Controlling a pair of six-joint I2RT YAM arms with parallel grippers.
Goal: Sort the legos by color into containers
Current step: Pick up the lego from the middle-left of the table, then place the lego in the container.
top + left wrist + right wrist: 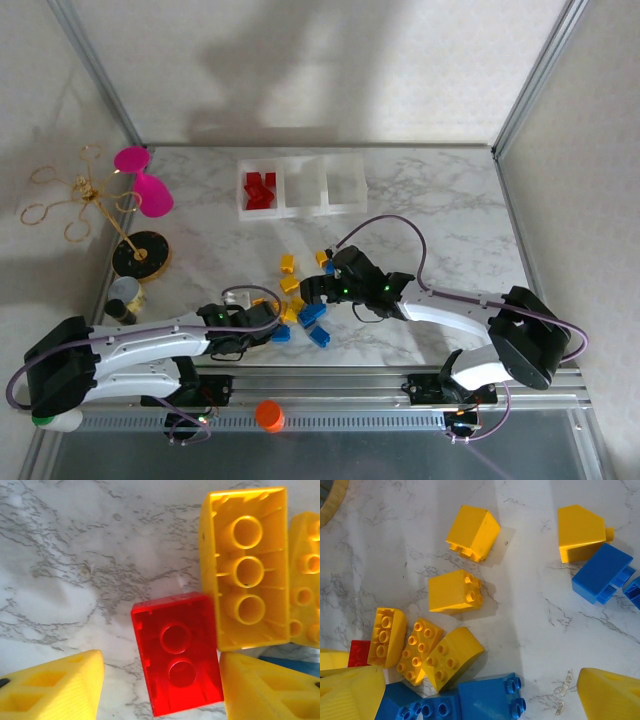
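With jaws apart, the left gripper (161, 680) straddles an upturned glossy red plastic lego brick (177, 672), likely bound for the leftmost of 3 joined clear plastic containers (325, 209) where reds sit, while the right gripper (480, 680) hangs wide open over studded blue plastic bricks (490, 697).

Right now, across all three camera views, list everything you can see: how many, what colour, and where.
containers: three joined, clear, far middle of the table.
red legos: several, red, in the left container.
loose red lego: one, red, between the left fingers.
yellow legos: six, yellow, scattered mid-table.
blue legos: several, blue, among the yellow ones.
goblet: one, pink, left of the containers.
wire stand: one, gold on a black base, left edge.
small pot: one, greyish, beside that base.
cap: one, orange, at the near edge.
left fingers: two, yellow, apart, either side of the loose red lego.
right fingers: two, yellow, wide open over the legos.
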